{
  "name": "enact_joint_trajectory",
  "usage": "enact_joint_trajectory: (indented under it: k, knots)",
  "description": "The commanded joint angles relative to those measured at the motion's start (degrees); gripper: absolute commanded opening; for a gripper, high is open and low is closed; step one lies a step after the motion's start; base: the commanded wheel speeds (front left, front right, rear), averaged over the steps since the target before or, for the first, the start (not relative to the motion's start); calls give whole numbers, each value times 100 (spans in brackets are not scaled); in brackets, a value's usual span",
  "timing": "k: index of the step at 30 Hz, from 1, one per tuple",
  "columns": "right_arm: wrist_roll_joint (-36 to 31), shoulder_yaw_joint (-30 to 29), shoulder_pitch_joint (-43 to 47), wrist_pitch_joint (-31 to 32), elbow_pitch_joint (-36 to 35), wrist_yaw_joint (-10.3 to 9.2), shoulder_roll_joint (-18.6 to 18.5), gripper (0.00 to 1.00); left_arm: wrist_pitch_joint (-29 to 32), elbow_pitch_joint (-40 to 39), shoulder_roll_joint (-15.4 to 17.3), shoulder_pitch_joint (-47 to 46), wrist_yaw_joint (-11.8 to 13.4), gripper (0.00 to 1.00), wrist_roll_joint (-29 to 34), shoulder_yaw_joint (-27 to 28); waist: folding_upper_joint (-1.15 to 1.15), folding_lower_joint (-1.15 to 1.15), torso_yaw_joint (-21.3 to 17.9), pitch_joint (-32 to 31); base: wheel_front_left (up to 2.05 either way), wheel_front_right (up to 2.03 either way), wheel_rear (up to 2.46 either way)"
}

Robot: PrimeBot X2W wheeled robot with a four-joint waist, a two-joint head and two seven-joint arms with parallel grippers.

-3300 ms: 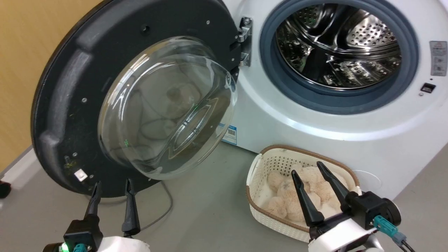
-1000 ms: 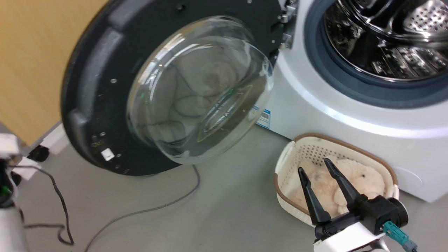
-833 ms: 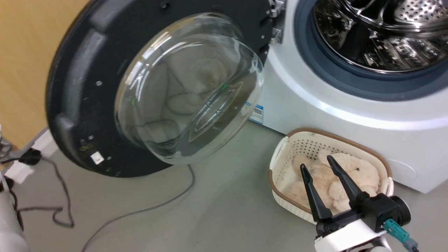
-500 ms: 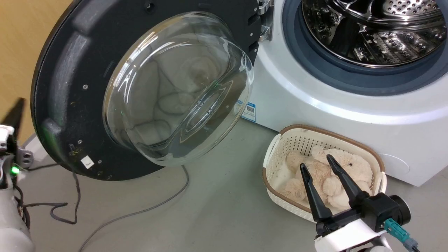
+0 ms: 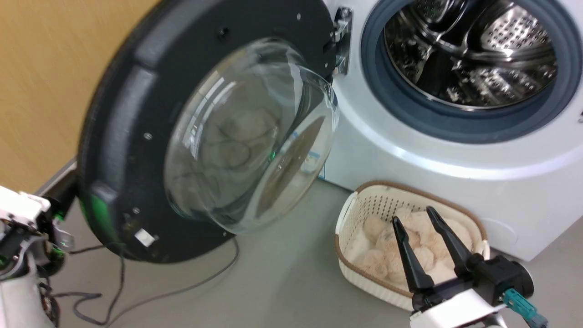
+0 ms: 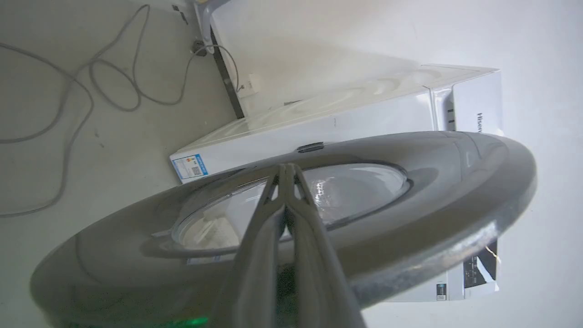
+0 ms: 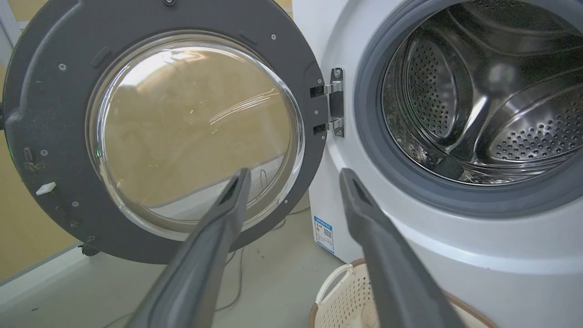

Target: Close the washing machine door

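Left gripper [image 6: 287, 169] has its two fingers pressed together with nothing between them. In the left wrist view they lie along the outer grey face of the washing machine door [image 5: 123, 136], with the tips reaching the edge of its window. I cannot tell if they really touch that face or only hang just beside it.

The door stands wide open, swung away to the left on its hinge [image 5: 342, 41], and its glass bowl [image 5: 246, 136] faces the robot. To the right of the door is the washing machine [image 5: 410, 150], with its grey gasket [image 5: 378, 91] and steel drum [image 5: 469, 54] fully open to view.

Below the door and to its right, a cream basket [image 5: 364, 273] with plush toys [image 5: 378, 228] sits on the floor, close to the front of the machine. The right gripper [image 5: 412, 215] hangs over this basket with its fingers apart and holds nothing.

I judge that the closing push is only at its start. The next move calls for the left arm to press on the outer face, far from the hinge, and follow the swing to the right until the latch catches. The right gripper is possibly in the path of the door and should keep out of it.
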Motion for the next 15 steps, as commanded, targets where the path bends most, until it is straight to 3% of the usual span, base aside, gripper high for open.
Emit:
enact_joint_trajectory:
  k: [1, 15]
  knots:
    - [88, -71, 124, -26, -37, 5, 38, 100, 171, -233, -218, 219, -2, 0, -181, -12, 0, 0, -57, -165, 0, 0, 0]
    - [206, -456, 456, -26, -223, 5, 95, 100, 1143, -2403, -1145, 1838, 713, 0, -763, -421, 0, 0, -676, -583, 0, 0, 0]
